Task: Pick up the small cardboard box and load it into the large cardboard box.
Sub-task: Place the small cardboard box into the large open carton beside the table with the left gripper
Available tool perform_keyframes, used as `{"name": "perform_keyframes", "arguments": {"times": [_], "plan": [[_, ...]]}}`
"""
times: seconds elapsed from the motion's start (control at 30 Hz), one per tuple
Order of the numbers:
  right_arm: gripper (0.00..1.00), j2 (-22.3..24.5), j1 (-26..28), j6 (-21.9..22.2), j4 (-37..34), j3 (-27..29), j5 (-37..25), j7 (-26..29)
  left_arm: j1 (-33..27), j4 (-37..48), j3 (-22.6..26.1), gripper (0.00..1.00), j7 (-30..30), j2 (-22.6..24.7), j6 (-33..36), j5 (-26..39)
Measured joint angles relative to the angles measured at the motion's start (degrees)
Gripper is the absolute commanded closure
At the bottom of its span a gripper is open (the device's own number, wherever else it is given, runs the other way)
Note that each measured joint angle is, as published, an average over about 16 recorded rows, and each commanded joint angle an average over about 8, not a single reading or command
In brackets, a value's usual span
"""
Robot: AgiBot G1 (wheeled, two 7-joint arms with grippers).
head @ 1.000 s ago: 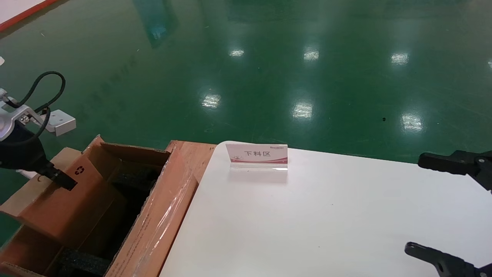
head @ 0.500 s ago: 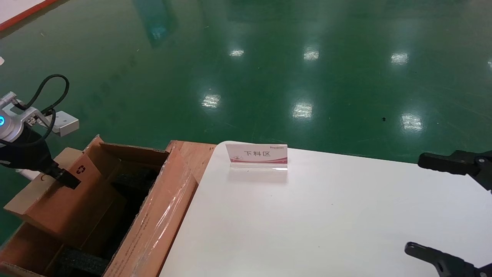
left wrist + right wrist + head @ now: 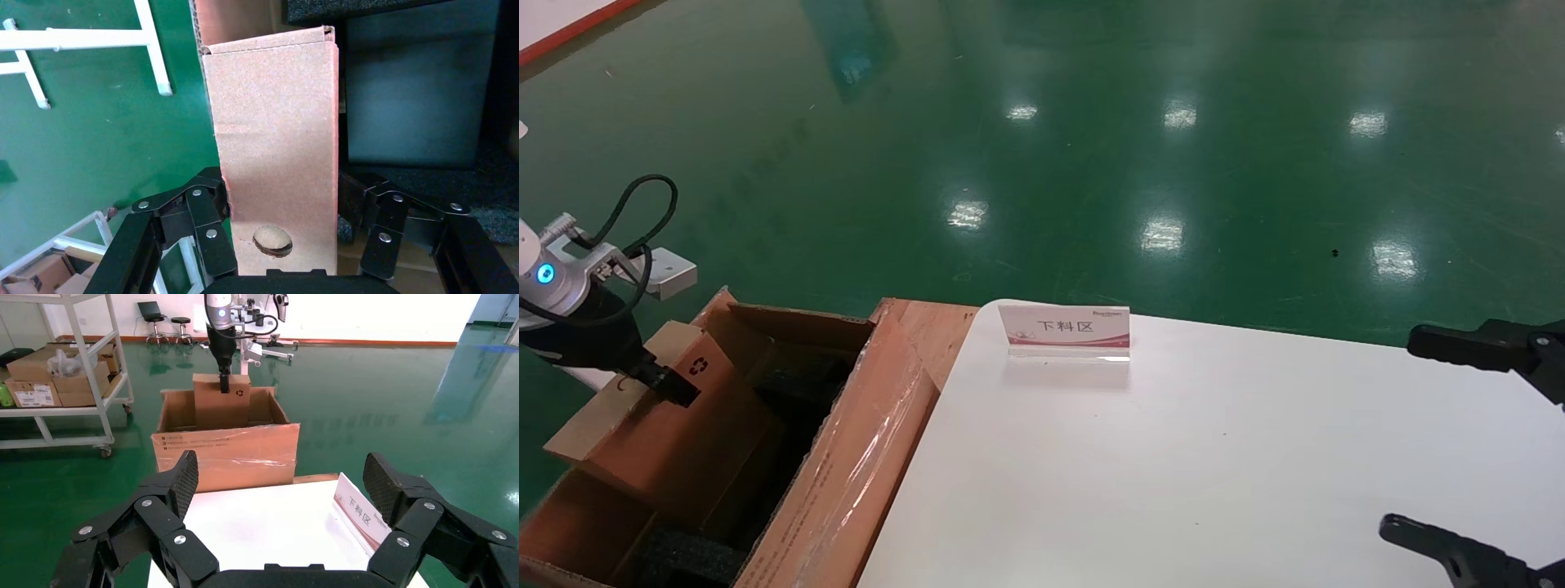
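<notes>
My left gripper (image 3: pixel 673 387) is shut on the small cardboard box (image 3: pixel 670 429), a slim brown carton with a recycling symbol, held tilted and partly inside the large cardboard box (image 3: pixel 858 457). In the left wrist view the small cardboard box (image 3: pixel 275 141) runs out from between the fingers (image 3: pixel 211 208), its punched hole near the palm. Black foam (image 3: pixel 686 557) lies inside the large cardboard box. The right wrist view shows the small cardboard box (image 3: pixel 214 410) upright in the large cardboard box (image 3: pixel 226 453) under the left gripper (image 3: pixel 224 384). My right gripper (image 3: pixel 1442 441) hangs open over the table's right side.
A white table (image 3: pixel 1173 474) stands right of the large box, with a small red-and-white sign (image 3: pixel 1065 331) near its far edge. A wooden board (image 3: pixel 928 322) lies between the box and the table. A white shelf trolley (image 3: pixel 61 367) with cartons stands beyond on the green floor.
The left gripper has carried the small cardboard box a little to the right, further over the large box's opening. The right arm has not moved.
</notes>
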Motion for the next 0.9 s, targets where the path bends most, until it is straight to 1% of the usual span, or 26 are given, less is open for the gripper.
{"name": "perform_keyframes", "arguments": {"times": [0.37, 0.4, 0.43, 0.63, 0.67, 0.7, 0.9], "plan": [[0.0, 0.01, 0.0, 0.01, 0.0, -0.03, 0.02, -0.02, 3.6, 2.88, -0.21, 0.99, 0.85, 0.03, -1.0, -1.31], [0.0, 0.01, 0.0, 0.02, 0.0, -0.03, 0.02, -0.02, 3.84, 3.09, -0.24, 0.94, 0.96, 0.04, -1.0, -1.45], [0.0, 0.02, 0.0, 0.02, 0.0, -0.03, 0.02, -0.02, 4.06, 3.28, -0.28, 0.86, 1.07, 0.05, -1.0, -1.58], [0.0, 0.02, 0.0, 0.03, -0.01, -0.04, 0.03, -0.03, 4.89, 3.98, -0.44, 0.11, 1.61, 0.11, -0.92, -2.15], [0.0, 0.03, 0.0, 0.03, -0.01, -0.04, 0.04, -0.03, 4.96, 4.03, -0.46, 0.04, 1.66, 0.12, -0.9, -2.2], [0.0, 0.03, 0.0, 0.03, -0.01, -0.04, 0.04, -0.03, 5.01, 4.07, -0.47, 0.0, 1.71, 0.13, -0.89, -2.24], [0.0, 0.03, 0.0, 0.04, -0.02, -0.04, 0.04, -0.03, 5.08, 4.14, -0.47, 0.0, 1.76, 0.14, -0.86, -2.3]]}}
